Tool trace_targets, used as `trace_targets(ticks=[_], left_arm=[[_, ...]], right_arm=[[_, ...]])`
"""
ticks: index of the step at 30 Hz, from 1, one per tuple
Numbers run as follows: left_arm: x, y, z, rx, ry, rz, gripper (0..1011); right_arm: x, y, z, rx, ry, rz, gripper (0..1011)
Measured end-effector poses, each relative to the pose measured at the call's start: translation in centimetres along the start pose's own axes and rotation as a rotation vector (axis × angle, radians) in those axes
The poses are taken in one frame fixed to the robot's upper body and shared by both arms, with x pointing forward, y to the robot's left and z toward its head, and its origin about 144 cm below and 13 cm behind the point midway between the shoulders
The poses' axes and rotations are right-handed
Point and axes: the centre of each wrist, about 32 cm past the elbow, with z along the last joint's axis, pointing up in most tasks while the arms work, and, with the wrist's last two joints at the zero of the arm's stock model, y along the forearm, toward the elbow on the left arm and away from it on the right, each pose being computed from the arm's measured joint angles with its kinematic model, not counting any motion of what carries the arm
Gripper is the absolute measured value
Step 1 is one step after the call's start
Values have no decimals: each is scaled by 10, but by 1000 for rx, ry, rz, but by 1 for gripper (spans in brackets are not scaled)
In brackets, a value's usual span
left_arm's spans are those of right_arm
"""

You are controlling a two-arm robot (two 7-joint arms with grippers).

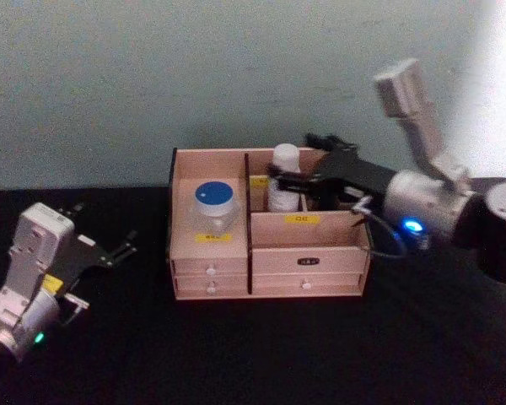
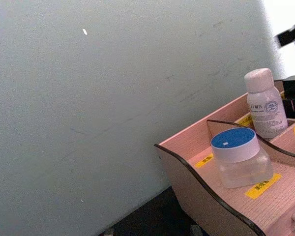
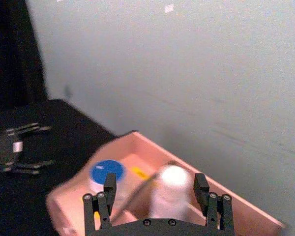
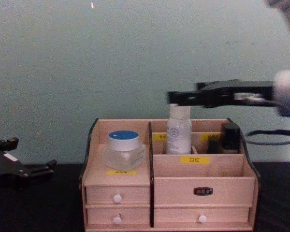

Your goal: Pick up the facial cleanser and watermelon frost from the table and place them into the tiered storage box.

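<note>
Both items are sitting inside the tiered storage box (image 1: 337, 253) now — the blue-lidded jar (image 1: 215, 205) in the left compartment, the white bottle (image 1: 283, 179) upright in the rear compartment just right of the centre divider. Which is the facial cleanser and which the watermelon frost, I cannot tell from the labels.

The right gripper (image 4: 178, 98) is hovering at the bottle's cap, and in the right wrist view its fingers (image 3: 109, 183) are standing spread on either side of the cap, apparently not gripping. So the placing looks done; what seems left is clearing that arm away.

Room is tight there — the divider is just beside the bottle and the back wall is close behind, so straight up looks the safest way out.

The left gripper (image 1: 110, 253) is resting open over the black table (image 1: 253, 354), well apart from the box.
</note>
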Motion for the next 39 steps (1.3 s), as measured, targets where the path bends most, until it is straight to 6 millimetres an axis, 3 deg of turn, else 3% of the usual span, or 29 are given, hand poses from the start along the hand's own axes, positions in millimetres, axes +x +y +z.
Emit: trace_targets(ticks=[7,14,26,39], left_arm=[[0,0,0,0,0,0,1001],[0,0,0,0,0,0,1001],[0,0,0,0,0,0,1001],[0,0,0,0,0,0,1001]], right_arm=[[7,-45,-17,55,23,-157,1002],[-1,-66,-41,83,35,-321,1002],[-21,-66,-83,112,72,-517,1002],[-28,-58,-110,60,122,-590,1002]])
